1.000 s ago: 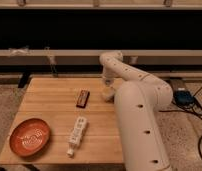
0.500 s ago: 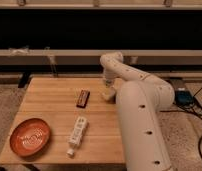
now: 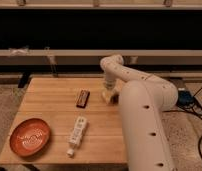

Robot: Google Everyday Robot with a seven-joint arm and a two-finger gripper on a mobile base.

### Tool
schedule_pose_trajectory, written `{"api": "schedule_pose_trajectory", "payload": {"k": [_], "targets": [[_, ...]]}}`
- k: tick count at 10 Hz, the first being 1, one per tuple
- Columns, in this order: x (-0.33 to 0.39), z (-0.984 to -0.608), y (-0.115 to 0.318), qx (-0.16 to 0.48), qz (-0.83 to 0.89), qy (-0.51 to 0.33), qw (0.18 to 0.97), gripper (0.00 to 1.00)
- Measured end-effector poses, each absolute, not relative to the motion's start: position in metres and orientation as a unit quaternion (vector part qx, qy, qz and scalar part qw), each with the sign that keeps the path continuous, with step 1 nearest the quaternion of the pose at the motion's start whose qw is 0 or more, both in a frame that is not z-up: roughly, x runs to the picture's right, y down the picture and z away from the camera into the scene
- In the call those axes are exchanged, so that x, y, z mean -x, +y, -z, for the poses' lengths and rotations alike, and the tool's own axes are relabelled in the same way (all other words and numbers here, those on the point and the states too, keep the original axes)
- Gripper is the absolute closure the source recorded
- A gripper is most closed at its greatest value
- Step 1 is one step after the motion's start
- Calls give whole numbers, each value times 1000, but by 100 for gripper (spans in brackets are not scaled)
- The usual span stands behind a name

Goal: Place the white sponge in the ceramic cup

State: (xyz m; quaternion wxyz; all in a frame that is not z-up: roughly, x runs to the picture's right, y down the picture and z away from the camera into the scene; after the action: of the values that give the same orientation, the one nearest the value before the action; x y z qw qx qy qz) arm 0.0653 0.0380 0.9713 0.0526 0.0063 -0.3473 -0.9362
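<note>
Right of the dark bar (image 3: pixel 83 98), the gripper (image 3: pixel 109 91) hangs low over the bench (image 3: pixel 49 105).
The white sponge (image 3: pixel 109 96) cannot be made out beneath the gripper; the jaws are open.

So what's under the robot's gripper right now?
The gripper hangs at the right of the wooden table; no white sponge can be made out beneath it. The bulky white arm covers the tabletop beside it; no ceramic cup is visible.

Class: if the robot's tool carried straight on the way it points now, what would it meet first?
Probably the tabletop directly under the tool, by the wooden table's right edge; whether they already touch is unclear.
</note>
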Motion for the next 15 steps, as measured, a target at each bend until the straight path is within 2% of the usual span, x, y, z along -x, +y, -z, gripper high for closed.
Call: {"api": "schedule_pose_trajectory", "payload": {"k": [8, 9, 10, 15], "targets": [[-56, -979, 43, 4, 943, -329, 42, 20], [-56, -980, 43, 6, 944, -327, 42, 24], [-57, -980, 42, 8, 945, -325, 41, 30], [-55, -982, 46, 44, 948, -314, 24, 83]]}}
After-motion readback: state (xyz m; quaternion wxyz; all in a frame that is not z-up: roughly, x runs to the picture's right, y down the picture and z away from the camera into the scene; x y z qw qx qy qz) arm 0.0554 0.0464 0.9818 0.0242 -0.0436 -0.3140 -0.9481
